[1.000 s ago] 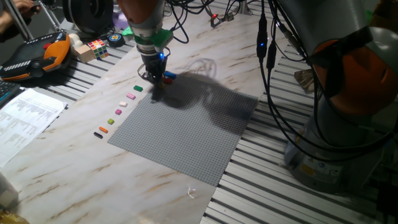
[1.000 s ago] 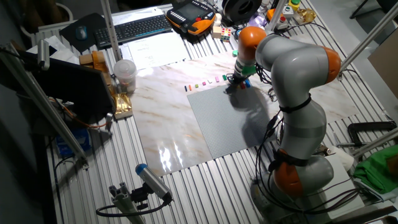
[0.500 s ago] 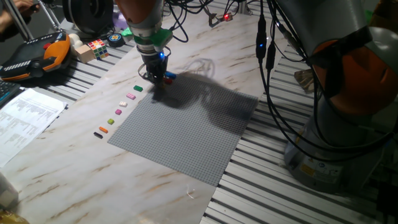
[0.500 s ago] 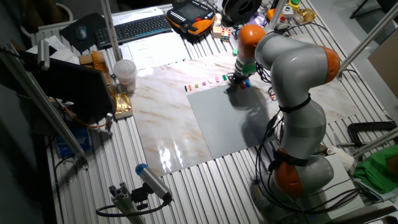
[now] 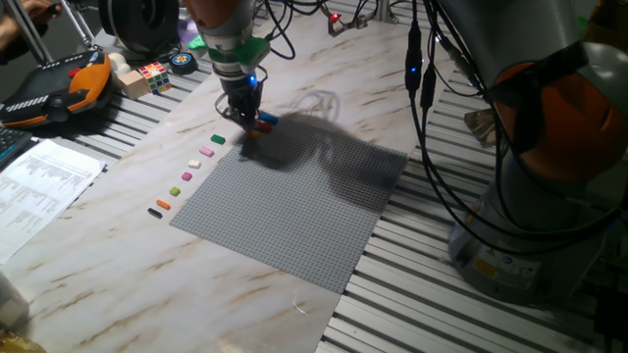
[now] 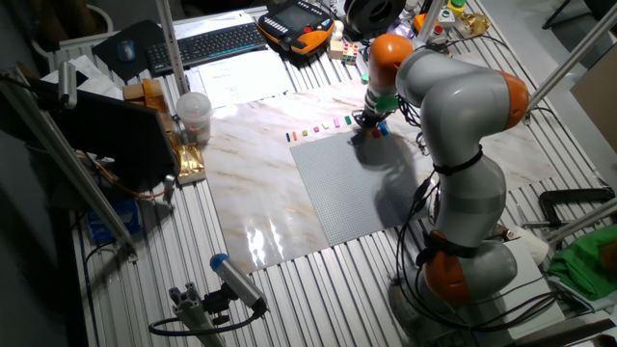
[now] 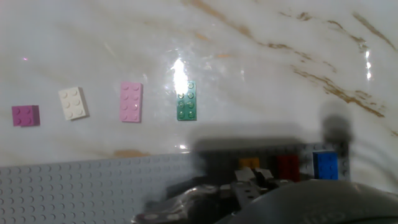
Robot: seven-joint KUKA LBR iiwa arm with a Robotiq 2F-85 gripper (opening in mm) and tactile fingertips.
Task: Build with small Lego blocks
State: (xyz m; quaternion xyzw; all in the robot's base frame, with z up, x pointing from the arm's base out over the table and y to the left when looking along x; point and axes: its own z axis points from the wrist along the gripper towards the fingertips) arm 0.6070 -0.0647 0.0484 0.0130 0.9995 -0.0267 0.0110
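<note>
Looking from the first fixed view, you had the gripper (image 5: 244, 120) low over the far corner of the grey baseplate (image 5: 294, 201), right by the blue brick (image 5: 268, 120) and red brick (image 5: 261, 126) there. The fingers were clenched; whether they were gripping anything, I couldn't tell. The spare bricks ran in a row on the marble just off the plate's edge, from the green brick (image 5: 217, 140) to the black brick (image 5: 154, 211), laid out singly, presumably so each could be picked on its own. A Rubik's cube (image 5: 153, 74) sat well apart at the back.

From the other fixed view, you saw the arm folded over that same corner, gripper (image 6: 367, 120) down, a keyboard (image 6: 205, 44) and paper sheets beyond the marble table (image 6: 251, 183).

In the hand view, the green brick (image 7: 187, 101), pink brick (image 7: 131, 101), white brick (image 7: 73, 102) and purple brick (image 7: 25, 115) lay flat, studs up, well spaced on glossy marble. An orange-yellow brick (image 7: 249, 163), the red brick (image 7: 288, 165) and the blue brick (image 7: 325, 165) sat on the baseplate's (image 7: 74, 190) edge, side by side, a build just begun, I'd judge. The fingers were out of focus.
</note>
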